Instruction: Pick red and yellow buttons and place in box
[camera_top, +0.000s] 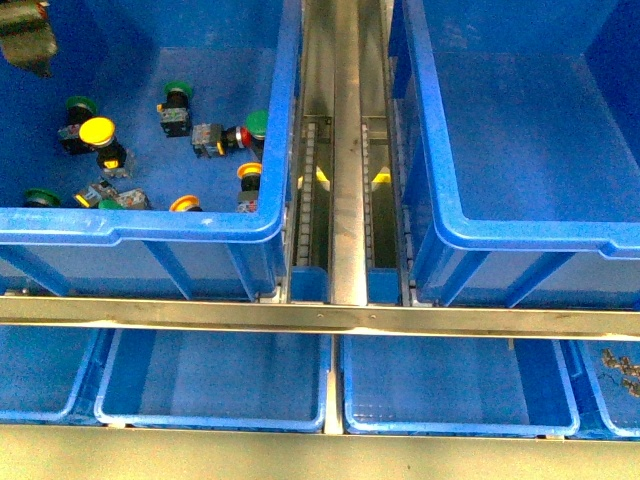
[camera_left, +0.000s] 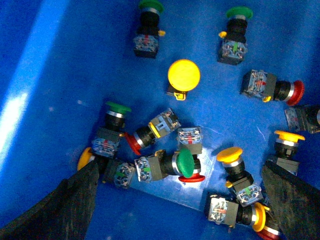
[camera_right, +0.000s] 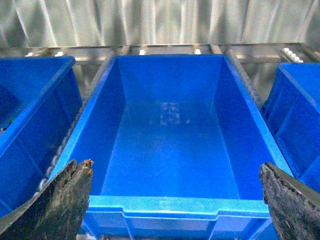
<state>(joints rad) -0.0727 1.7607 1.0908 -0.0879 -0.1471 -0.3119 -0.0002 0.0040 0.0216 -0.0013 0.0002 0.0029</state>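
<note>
The yellow button (camera_left: 183, 75) stands cap-up on the floor of the left bin (camera_top: 140, 222); it also shows in the front view (camera_top: 97, 130). Red-capped buttons lie on their sides among the others, one far off (camera_left: 295, 92) and one near the middle (camera_left: 133, 144). One red cap shows in the front view (camera_top: 243, 137). My left gripper (camera_left: 180, 170) hangs open and empty above the pile, seen in the front view (camera_top: 25, 35) at the bin's far left corner. My right gripper (camera_right: 174, 167) is open and empty, facing the empty box (camera_right: 170, 205), the right bin (camera_top: 520, 235).
Green-capped buttons (camera_left: 185, 163) and smaller orange-yellow-capped ones (camera_left: 230, 154) lie mixed in the left bin. A metal rail (camera_top: 346, 150) runs between the two bins. Shallow blue trays (camera_top: 215, 415) sit below a steel bar (camera_top: 320, 317); the rightmost holds small metal parts (camera_top: 622, 368).
</note>
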